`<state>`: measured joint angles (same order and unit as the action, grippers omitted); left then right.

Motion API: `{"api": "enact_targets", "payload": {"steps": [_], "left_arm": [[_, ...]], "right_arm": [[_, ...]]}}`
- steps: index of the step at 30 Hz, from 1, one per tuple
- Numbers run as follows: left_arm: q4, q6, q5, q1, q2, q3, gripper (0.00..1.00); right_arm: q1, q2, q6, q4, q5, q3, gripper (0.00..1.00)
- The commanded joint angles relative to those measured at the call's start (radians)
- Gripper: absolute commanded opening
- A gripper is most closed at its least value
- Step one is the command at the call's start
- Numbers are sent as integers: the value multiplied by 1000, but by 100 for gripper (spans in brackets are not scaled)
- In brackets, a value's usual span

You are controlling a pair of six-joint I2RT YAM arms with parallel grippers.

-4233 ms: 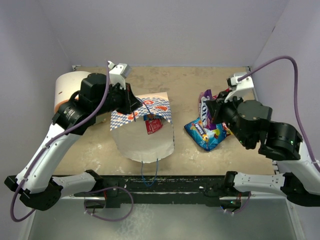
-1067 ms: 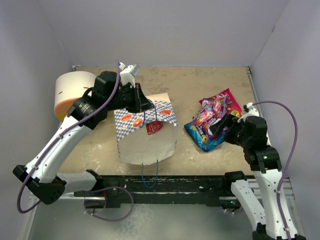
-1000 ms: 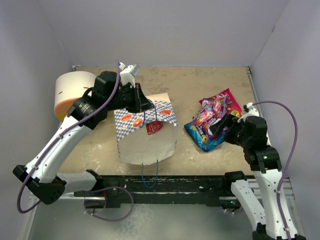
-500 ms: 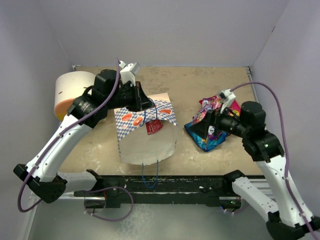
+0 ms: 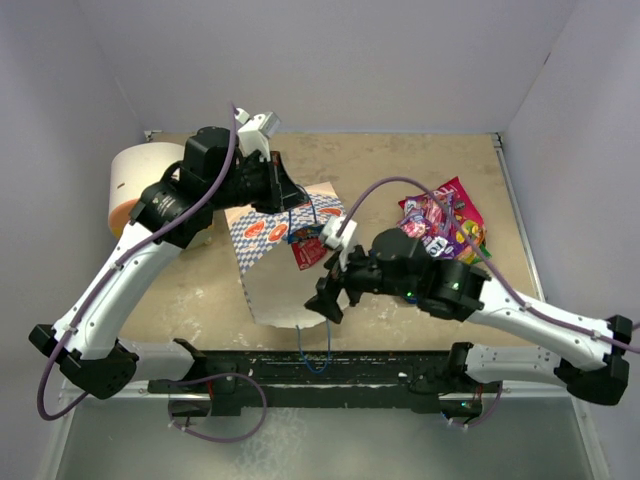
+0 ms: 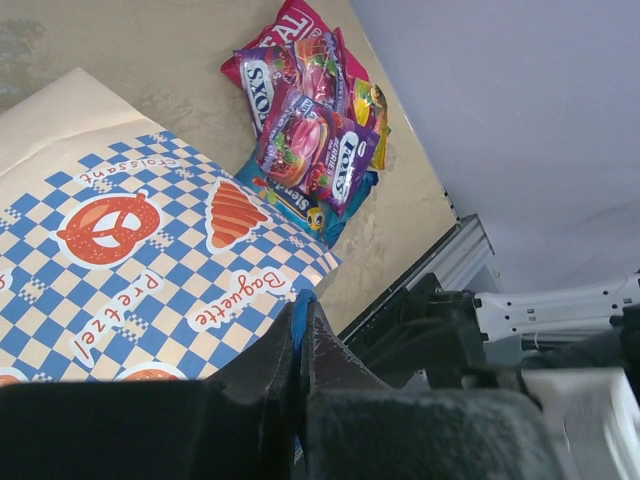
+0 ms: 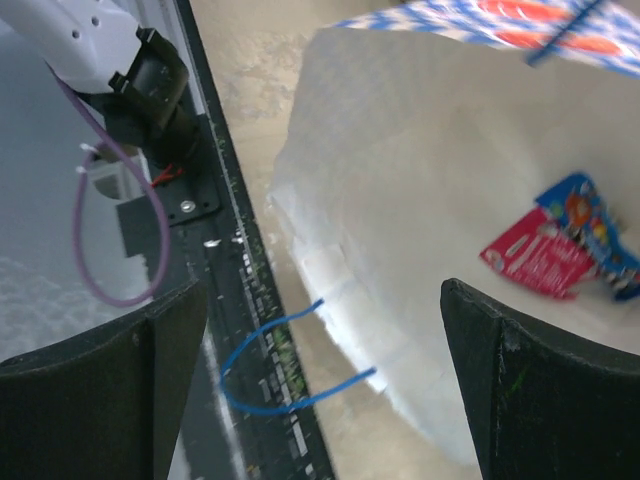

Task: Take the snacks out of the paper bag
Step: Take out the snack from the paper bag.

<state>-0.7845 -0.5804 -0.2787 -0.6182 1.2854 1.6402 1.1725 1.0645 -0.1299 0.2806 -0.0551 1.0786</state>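
1. The right arm has moved. Half a second ago it was over the snack pile [image 5: 440, 225] towards the right edge. It now reaches across to the mouth of the paper bag [image 5: 285, 290].
2. The right gripper [image 5: 326, 300] hangs just in front of the bag opening, close to the near edge. In the wrist view its fingers [image 7: 90, 400] are spread wide with nothing between them.
3. The pile has grown since about four seconds ago, when this arm was holding a purple packet over it. Purple and pink-red packets now lie on the blue one, untouched by either arm.
4. The left arm has barely shifted. The left gripper [image 6: 301, 325] is pinched closed on the bag's upper blue cord handle, holding the mouth up and open.
5. The bag lies on its side left of centre with its mouth facing the near edge. Its checkered face is up and its cream inside is exposed.
6. A red packet [image 7: 535, 262] sits deep inside against the cream wall, with a blue bit beside it. I cannot tell whether that is one packet or two.
7. The lower blue cord handle [image 7: 290, 375] dangles over the near edge.
8. Judgement: one drop-off is done and the next pick is starting. At least one snack is left in the bag, so the task is not finished.
9. The open claw must next go into the mouth and reach the red packet. It risks snagging the cord or pushing the thin paper wall.
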Motion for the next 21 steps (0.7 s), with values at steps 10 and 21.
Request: {"api": "enact_targets", "payload": {"steps": [10, 21], "left_arm": [[-4, 45, -14, 4, 11, 86, 0], [-10, 94, -41, 3, -19, 78, 0]], "right_arm": [[68, 245, 539, -783, 401, -297, 99], [-40, 583, 674, -1103, 514, -289, 100]]}}
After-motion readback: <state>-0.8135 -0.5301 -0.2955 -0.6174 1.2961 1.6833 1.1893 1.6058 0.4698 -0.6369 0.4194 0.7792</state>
